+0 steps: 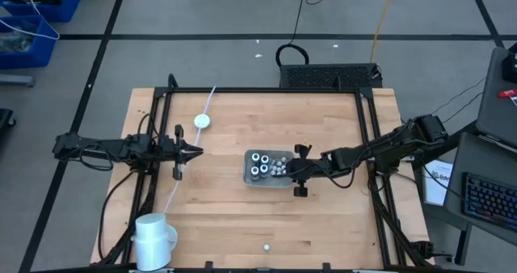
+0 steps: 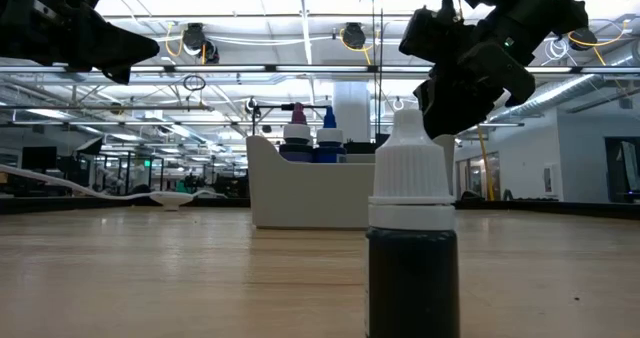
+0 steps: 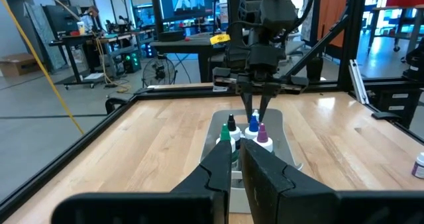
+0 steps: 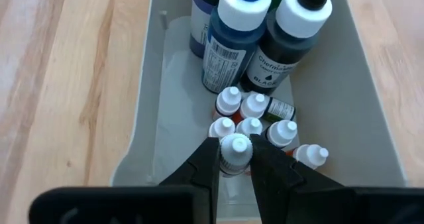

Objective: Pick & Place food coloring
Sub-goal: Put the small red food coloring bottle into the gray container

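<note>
Over the grey tray [image 4: 371, 118], the right claw [image 4: 235, 161] straddles, still part open, one tiny, light, slippery bottle [image 4: 235, 152] with a white cap; left claw [image 1: 196, 152] clenched, empty.

Bench [image 1: 218, 216]: one. Grey tray [image 4: 165, 118] on it: one.

Inside the tray:
- large bottles [image 1: 259, 164]: four, counted from above.
- small bottles [image 4: 250, 126] with white caps: seven countable in the right wrist view; others may be hidden.

Outside the tray:
- lone small bottle [image 1: 265, 245]: one, well apart from the tray.
- white disc [image 1: 202, 121]: one.
- white cup [image 1: 153, 237]: one.
</note>
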You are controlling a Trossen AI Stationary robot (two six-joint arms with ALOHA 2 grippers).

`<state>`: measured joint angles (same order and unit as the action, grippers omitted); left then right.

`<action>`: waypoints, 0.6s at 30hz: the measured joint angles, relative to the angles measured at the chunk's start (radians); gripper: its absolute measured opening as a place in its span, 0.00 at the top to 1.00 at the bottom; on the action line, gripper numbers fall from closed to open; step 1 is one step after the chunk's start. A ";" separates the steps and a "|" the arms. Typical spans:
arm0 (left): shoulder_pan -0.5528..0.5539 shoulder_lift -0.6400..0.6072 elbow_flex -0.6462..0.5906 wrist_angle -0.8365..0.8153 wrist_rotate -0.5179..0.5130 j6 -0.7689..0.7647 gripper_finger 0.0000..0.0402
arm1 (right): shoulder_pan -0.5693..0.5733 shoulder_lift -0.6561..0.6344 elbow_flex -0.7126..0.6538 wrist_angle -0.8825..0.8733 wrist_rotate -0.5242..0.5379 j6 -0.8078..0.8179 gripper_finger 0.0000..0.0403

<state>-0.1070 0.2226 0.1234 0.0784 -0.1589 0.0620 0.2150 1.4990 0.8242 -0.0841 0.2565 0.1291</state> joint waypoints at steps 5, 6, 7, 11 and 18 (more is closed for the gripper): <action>0.000 0.000 0.000 0.000 0.000 0.004 0.90 | 0.000 0.000 0.000 0.002 -0.002 -0.048 0.86; 0.000 0.000 0.000 0.000 0.000 0.004 0.90 | 0.000 0.000 0.000 0.002 -0.004 -0.048 0.86; 0.000 0.000 0.000 0.000 0.000 0.004 0.90 | 0.000 0.000 0.000 0.004 -0.004 -0.048 0.86; 0.000 0.000 0.000 0.000 0.000 0.004 0.90 | -0.005 0.004 0.000 0.008 -0.040 -0.070 0.86; 0.000 0.000 0.000 0.000 0.000 0.004 0.90 | -0.026 0.022 0.000 0.013 -0.077 -0.093 0.86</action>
<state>-0.1070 0.2226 0.1234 0.0781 -0.1593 0.0662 0.1887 1.5210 0.8242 -0.0713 0.1794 0.0364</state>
